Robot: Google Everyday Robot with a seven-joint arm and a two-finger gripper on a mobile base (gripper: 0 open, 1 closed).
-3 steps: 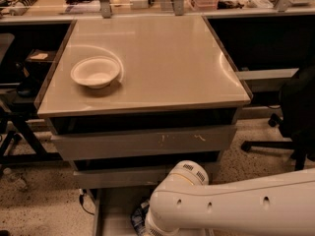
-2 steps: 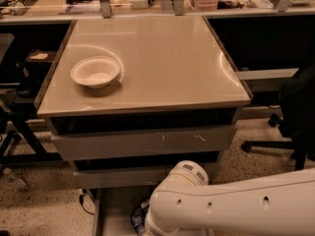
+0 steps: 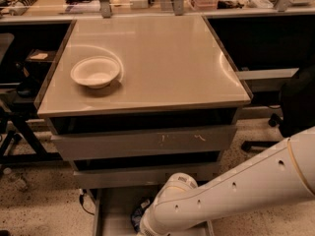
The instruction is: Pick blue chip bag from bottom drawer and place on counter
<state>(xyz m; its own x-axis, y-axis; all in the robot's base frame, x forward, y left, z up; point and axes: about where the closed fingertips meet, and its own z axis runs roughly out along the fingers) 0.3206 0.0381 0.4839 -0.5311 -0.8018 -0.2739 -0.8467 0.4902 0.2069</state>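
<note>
Warm, dimmish light falls from overhead. The counter (image 3: 162,58) shines pale, with curved streaks of glare near its corners, and the bowl (image 3: 95,72) casts a soft shadow along its front. The bottom drawer (image 3: 115,213) lies in gloom. The white arm (image 3: 236,191) glows brightest and hides the gripper down at the drawer.

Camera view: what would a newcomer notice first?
The big white arm stretches in from the lower right, down into the open bottom drawer; its gripper is hidden behind the arm's end there. A white bowl sits on the left side of the counter. The blue chip bag peeks out in the drawer beside the arm.
</note>
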